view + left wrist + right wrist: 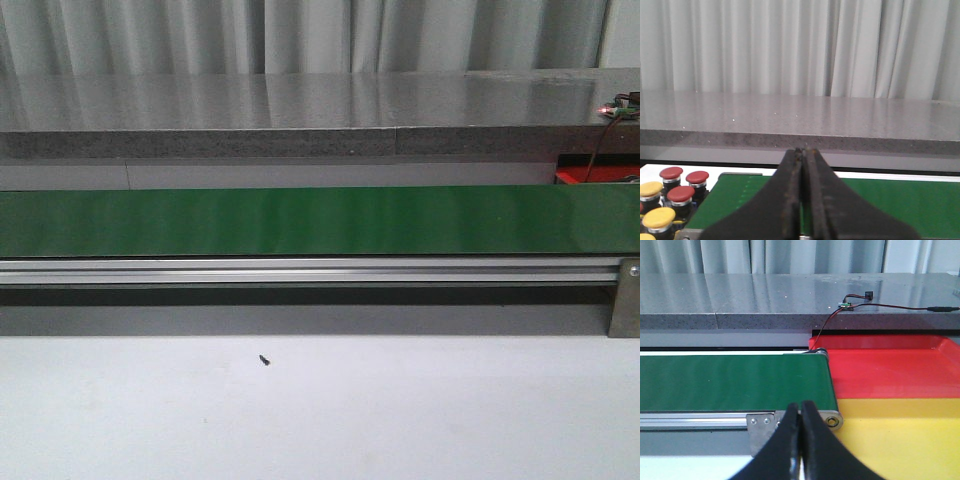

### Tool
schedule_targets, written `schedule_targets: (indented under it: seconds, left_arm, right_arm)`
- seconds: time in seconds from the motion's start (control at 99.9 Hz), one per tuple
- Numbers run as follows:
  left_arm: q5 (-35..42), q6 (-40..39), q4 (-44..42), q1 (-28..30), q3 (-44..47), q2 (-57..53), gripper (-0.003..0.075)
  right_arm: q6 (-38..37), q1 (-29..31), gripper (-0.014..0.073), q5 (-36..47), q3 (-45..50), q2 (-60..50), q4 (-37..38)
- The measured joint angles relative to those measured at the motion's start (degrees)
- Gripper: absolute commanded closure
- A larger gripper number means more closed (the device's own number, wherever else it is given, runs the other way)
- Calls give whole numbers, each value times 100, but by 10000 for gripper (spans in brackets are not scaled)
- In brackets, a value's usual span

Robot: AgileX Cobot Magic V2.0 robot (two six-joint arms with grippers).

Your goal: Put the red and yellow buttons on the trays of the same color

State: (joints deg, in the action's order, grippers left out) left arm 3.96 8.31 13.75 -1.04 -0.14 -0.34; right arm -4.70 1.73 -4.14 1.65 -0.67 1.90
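The red buttons (681,186) and yellow buttons (654,207) stand together in a group just beside one end of the green conveyor belt (300,222), seen only in the left wrist view. There I count four red caps and at least three yellow caps, each on a dark body with a silver ring; they stand upright and close to each other, some touching. None of them lies on the belt.

The red tray (890,365) and the yellow tray (900,435) are at the other end of the belt, seen in the right wrist view. The two trays sit side by side and touch along one edge, with the red one farther toward the grey ledge (765,302). Both trays show no buttons in the visible part.

The left gripper (803,152) hangs over the belt near the buttons, and its fingers (790,200) are pressed together with nothing between them. The right gripper (800,407) hangs near the belt's end roller (831,420), just beside the yellow tray, and its fingers (785,450) are also closed on nothing.

In the front view the belt runs across the whole width on a silver rail (300,270), with the white table (400,410) in front. A small dark speck (264,360) lies on the table. A thin wire (880,305) with a small board lies on the ledge behind the red tray.
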Motion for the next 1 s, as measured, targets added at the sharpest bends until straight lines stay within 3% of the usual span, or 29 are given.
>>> schedule_targets:
  seconds: [0.31, 0.39, 0.41, 0.72, 0.821, 1.001]
  left_arm:
    - [-627, 0, 580, 0, -960, 1268, 740]
    - [-658, 0, 580, 0, -1245, 1794, 740]
    - [-709, 0, 592, 0, -1571, 2394, 740]
    - [-1092, 0, 592, 0, -2549, 4334, 724]
    - [-1375, 0, 592, 0, -2840, 4879, 615]
    - [-1750, 0, 581, 0, -3192, 5591, 206]
  right_arm:
    - [0, 0, 654, 0, 0, 0, 0]
    - [0, 0, 654, 0, 0, 0, 0]
    - [0, 0, 654, 0, 0, 0, 0]
    - [0, 0, 654, 0, 0, 0, 0]
    - [0, 0, 654, 0, 0, 0, 0]
    - [0, 0, 654, 0, 0, 0, 0]
